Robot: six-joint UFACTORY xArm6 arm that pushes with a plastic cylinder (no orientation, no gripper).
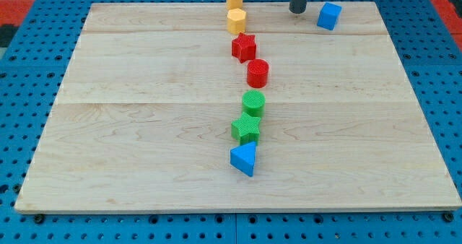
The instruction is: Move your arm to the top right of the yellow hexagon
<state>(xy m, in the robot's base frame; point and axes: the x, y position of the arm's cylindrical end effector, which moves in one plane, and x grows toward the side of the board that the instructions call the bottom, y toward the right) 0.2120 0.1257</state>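
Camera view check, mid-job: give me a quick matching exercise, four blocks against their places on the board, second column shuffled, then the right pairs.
Blocks:
1. blue cube
2. yellow hexagon
3. blue triangle
4. red star

Places:
A. nearest the view's bottom
B. just below the yellow hexagon
C. just right of my tip
D. near the view's top, left of my tip

Pairs: 1-C, 2-D, 3-A, 4-B

Robot body, visible portion: one straight dark grey rod, round in section, plain matt surface, entering from the view's top edge. Lower end, my tip (297, 11): blunt, flat-cut, same dark grey as the shaft, slightly darker at the base. No cables, screws, labels or markings can be made out on the part shown. The upper part of the rod is cut off by the frame.
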